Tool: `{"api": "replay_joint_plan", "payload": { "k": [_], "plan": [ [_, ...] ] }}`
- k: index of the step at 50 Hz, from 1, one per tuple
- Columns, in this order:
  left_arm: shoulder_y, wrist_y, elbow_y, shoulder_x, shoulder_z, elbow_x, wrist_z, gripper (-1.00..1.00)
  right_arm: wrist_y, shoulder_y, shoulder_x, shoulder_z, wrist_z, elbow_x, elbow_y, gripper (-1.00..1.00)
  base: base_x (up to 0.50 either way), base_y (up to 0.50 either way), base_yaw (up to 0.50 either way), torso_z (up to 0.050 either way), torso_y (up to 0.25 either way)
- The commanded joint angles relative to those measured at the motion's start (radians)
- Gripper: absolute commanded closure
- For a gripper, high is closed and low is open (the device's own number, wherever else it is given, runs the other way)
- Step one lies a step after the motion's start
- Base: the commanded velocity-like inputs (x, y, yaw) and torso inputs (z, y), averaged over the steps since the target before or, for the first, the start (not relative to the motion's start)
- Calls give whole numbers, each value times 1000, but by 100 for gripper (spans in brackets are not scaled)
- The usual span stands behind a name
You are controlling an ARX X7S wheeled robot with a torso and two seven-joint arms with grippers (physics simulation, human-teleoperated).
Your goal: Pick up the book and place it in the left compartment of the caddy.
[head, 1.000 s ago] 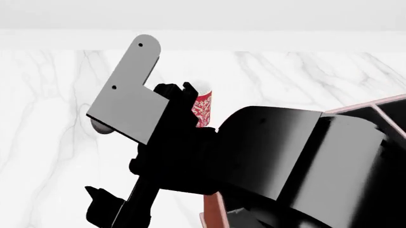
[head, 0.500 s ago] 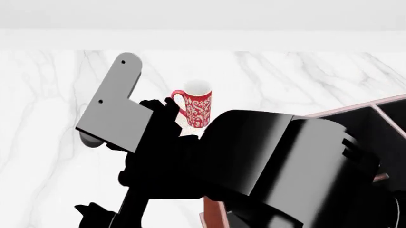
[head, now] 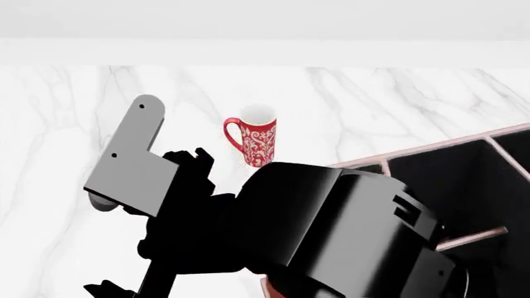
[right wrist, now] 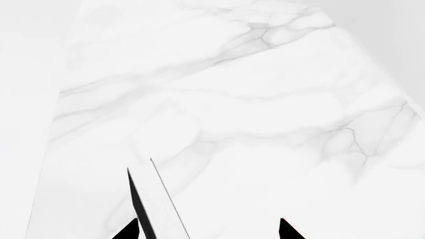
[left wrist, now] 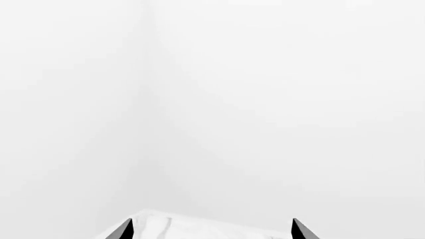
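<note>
The book [right wrist: 158, 209] shows in the right wrist view as a thin upright slab with a black cover edge and a white face. It rises between the fingers of my right gripper [right wrist: 207, 230], close against one fingertip [right wrist: 130, 230]. The jaws stand wide apart, open, with a broad gap to the other fingertip. My left gripper [left wrist: 209, 231] is open and empty, facing a white wall above a table corner. In the head view the caddy [head: 431, 148] sits at the right, reddish-brown with pale rims. A black arm [head: 331, 230] covers its left side, so the left compartment is largely hidden.
A red patterned mug [head: 252, 141] stands upright on the white marble table [head: 58, 143], just left of the caddy. A grey bracket [head: 124, 161] on the arm juts up at the left. The right wrist view looks over bare marble [right wrist: 265, 99] toward the table's edges.
The black arm with the grey bracket has moved down and left in the head view, uncovering the whole mug and more of the caddy's rims and dividers.
</note>
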Motion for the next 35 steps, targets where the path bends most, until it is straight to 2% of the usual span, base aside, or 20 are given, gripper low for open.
{"api": "replay_joint_plan", "payload": {
  "k": [1,35],
  "plan": [
    [1,4,-3,-1,2,-1,-1,-100,-14,-11,-36,-38,-7,-26,24,-100,0,0,0,0,0],
    [7,4,7,-8,-10,-18,-3,-100,-88,-57,-102,-98,-14,-88,106,-100,0,0,0,0,0]
  ]
}}
